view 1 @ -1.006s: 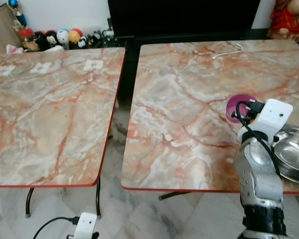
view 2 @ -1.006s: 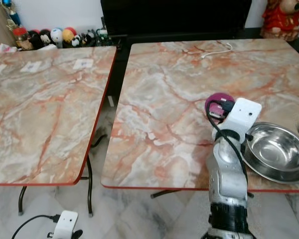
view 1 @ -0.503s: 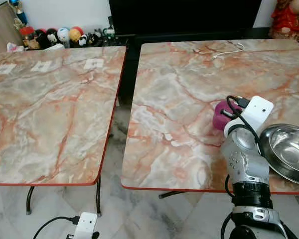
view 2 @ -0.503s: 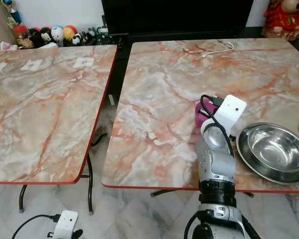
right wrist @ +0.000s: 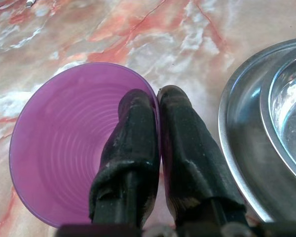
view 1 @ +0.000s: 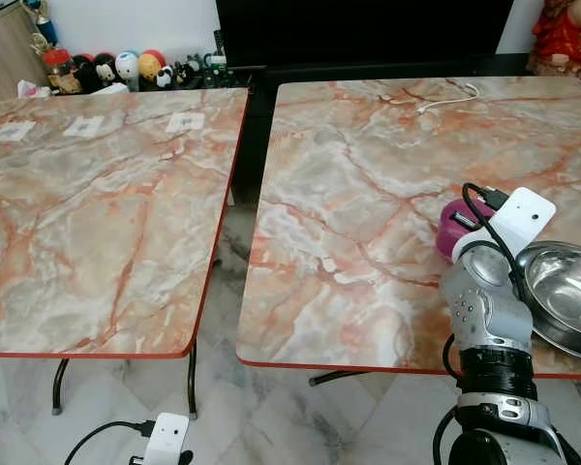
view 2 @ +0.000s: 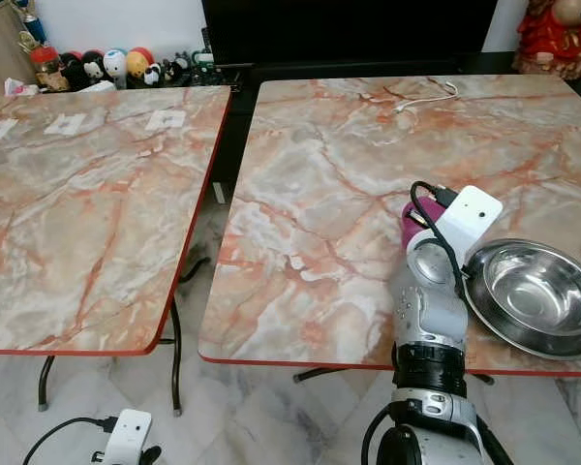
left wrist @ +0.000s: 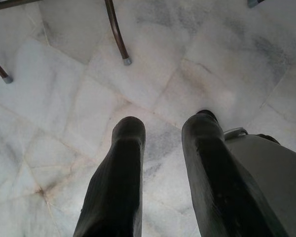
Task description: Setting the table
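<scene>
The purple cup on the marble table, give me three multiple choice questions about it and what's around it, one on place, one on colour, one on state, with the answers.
1. Where does the steel bowl stand relative to the purple cup?
A. On the robot's right of it, on the same table
B. On the other table
C. On the floor

2. What colour is the cable lying at the far side of that table?
A. Black
B. White
C. Red

3. How does the right pincer hold the cup?
A. Both fingers outside it
B. One finger inside, one outside, pinching the rim
C. It hangs apart from it

Answers: 1 A, the steel bowl sits beside the purple cup near the table's front edge. 2 B, the cable is white. 3 B, the right pincer clamps the cup's wall in the right wrist view.
</scene>
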Motion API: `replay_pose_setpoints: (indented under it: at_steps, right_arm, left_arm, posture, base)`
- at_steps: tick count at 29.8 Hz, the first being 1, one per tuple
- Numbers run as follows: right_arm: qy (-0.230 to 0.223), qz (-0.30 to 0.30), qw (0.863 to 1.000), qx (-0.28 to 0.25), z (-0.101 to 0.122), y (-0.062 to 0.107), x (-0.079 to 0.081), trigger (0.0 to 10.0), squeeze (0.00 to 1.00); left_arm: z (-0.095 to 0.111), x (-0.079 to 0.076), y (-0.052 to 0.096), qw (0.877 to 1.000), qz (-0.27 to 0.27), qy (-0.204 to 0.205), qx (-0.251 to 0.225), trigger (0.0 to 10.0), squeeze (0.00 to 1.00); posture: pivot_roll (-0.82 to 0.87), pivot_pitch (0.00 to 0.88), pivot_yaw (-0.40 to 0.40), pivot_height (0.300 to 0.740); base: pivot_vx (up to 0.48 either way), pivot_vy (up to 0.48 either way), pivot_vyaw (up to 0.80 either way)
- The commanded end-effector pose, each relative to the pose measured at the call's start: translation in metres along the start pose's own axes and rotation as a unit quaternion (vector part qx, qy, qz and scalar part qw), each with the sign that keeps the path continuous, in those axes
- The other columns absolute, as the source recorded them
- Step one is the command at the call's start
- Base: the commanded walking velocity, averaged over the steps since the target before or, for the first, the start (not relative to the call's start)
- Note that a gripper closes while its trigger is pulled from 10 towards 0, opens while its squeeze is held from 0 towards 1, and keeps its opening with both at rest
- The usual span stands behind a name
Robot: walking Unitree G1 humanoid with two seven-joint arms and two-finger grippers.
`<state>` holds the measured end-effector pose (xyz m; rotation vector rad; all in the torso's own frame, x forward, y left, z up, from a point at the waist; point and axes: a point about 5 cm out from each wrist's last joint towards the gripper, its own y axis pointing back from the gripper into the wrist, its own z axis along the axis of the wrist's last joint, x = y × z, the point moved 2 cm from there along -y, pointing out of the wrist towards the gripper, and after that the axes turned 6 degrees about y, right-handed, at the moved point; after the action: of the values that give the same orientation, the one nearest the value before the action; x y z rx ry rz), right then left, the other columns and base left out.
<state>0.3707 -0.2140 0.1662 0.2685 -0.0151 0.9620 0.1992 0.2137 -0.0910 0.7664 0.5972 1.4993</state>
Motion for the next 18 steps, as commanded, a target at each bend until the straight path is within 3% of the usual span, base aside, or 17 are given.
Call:
replay_pose_setpoints:
  at_steps: [1,10,11,15,16,18]
  right_arm:
    - [-0.005,-0.002,1.0,0.0,0.0023,0.0003,-0.0007,10.0,0.0]
    - [-0.011,-0.021,1.0,0.009,-0.0017,-0.0004,-0.0047,10.0,0.0]
    - [-0.015,-0.023,1.0,0.012,-0.0026,-0.0005,-0.0056,10.0,0.1]
    - [-0.017,-0.028,0.999,0.012,-0.0022,-0.0004,-0.0068,10.0,0.2]
    - [-0.017,-0.029,0.999,0.011,-0.0021,-0.0004,-0.0069,10.0,0.35]
    - [-0.017,-0.03,0.999,0.011,-0.002,-0.0004,-0.0069,10.0,0.35]
  left_arm:
    - [-0.0056,0.0039,0.0013,1.0,0.006,0.001,0.011,10.0,0.0]
    - [-0.006,0.0042,0.0015,1.0,0.007,0.001,0.011,10.0,0.0]
    - [-0.0061,0.0042,0.0015,1.0,0.007,0.001,0.011,10.0,0.0]
    - [-0.0062,0.0042,0.0016,1.0,0.006,0.0,0.011,10.0,0.0]
    - [-0.0061,0.0042,0.0016,1.0,0.006,0.0,0.011,10.0,0.0]
    - [-0.0061,0.0042,0.0015,1.0,0.006,0.0,0.011,10.0,0.0]
  posture:
    - [-0.12,0.087,0.063,0.74]
    - [-0.11,0.089,0.063,0.74]
    - [-0.11,0.089,0.063,0.74]
    - [-0.11,0.088,0.063,0.74]
    - [-0.11,0.088,0.063,0.74]
    - [-0.11,0.088,0.063,0.74]
  base:
    - [0.0,0.0,0.0]
    - [0.0,0.0,0.0]
    - [0.0,0.0,0.0]
    - [0.0,0.0,0.0]
    - [0.0,0.0,0.0]
    - [0.0,0.0,0.0]
